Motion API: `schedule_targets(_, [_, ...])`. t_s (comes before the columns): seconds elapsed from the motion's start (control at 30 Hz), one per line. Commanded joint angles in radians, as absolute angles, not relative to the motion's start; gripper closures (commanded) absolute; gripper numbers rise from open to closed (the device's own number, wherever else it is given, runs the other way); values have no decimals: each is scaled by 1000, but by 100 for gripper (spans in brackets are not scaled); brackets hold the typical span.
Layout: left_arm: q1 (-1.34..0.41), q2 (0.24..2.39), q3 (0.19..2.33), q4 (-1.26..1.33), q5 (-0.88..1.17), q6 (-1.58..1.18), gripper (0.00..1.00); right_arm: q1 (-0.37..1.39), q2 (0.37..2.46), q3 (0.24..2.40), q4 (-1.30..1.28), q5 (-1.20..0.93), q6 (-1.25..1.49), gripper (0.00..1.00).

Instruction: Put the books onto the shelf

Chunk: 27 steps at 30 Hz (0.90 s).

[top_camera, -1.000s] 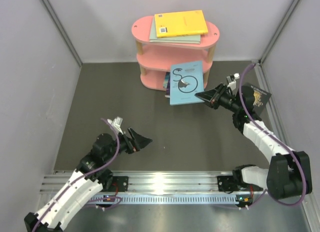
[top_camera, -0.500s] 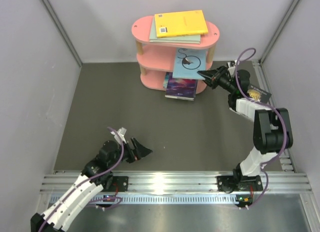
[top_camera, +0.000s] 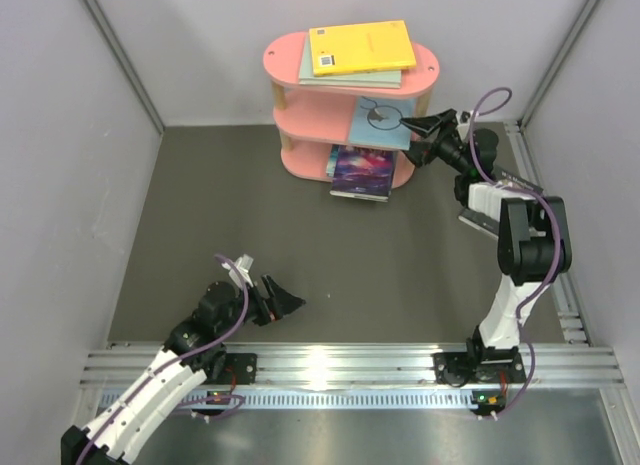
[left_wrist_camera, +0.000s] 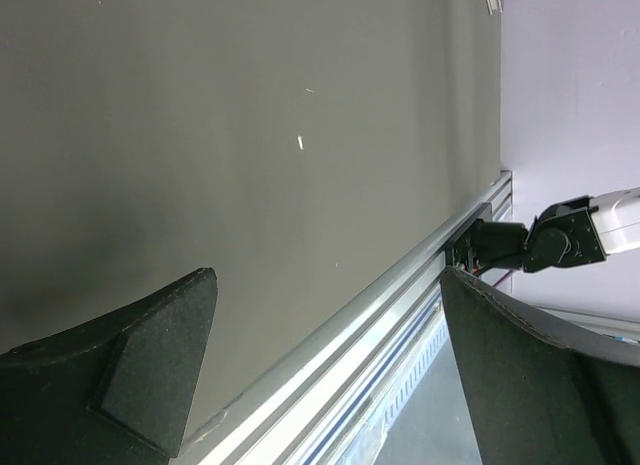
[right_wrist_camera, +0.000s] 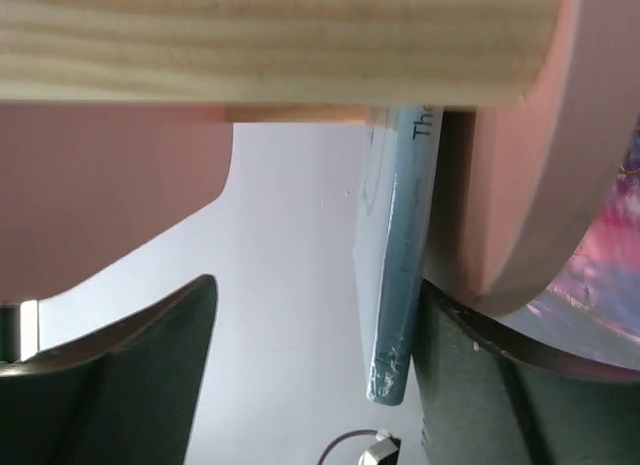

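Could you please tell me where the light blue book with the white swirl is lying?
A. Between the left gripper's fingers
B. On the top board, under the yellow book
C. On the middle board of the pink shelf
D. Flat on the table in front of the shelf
C: the top view shows the light blue book resting on the middle board of the shelf, its near edge sticking out past the board.

The top external camera looks down from above and behind the arms, over the whole counter (top_camera: 250,215) to the far shelf (top_camera: 280,60). The left wrist camera, low at the near left, faces right along the rail (left_wrist_camera: 400,295), which the top view also shows. The right wrist camera sits close against the shelf's right end, likewise seen from above.
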<state>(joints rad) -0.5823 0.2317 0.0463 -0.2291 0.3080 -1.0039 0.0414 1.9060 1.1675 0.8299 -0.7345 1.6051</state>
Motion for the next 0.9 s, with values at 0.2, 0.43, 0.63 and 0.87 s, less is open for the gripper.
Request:
schedule_targets(0.2, [-581,273,31,-137,311,-1008,3,18,1727,997,618,-899,1455,7])
schedule_targets(0.43, [-581,345,31,-83,318,-1003,3,8,1669,1058,115,-876,1097,0])
schedule_targets(0.63, [-581,347,38,-83,328,-991,4,-115,1490,1000,-54,-847,941,0])
schedule_targets(0.87, [-583,365,14,-18,348,-980,3,-244,1315,1020,-265,-815,772,0])
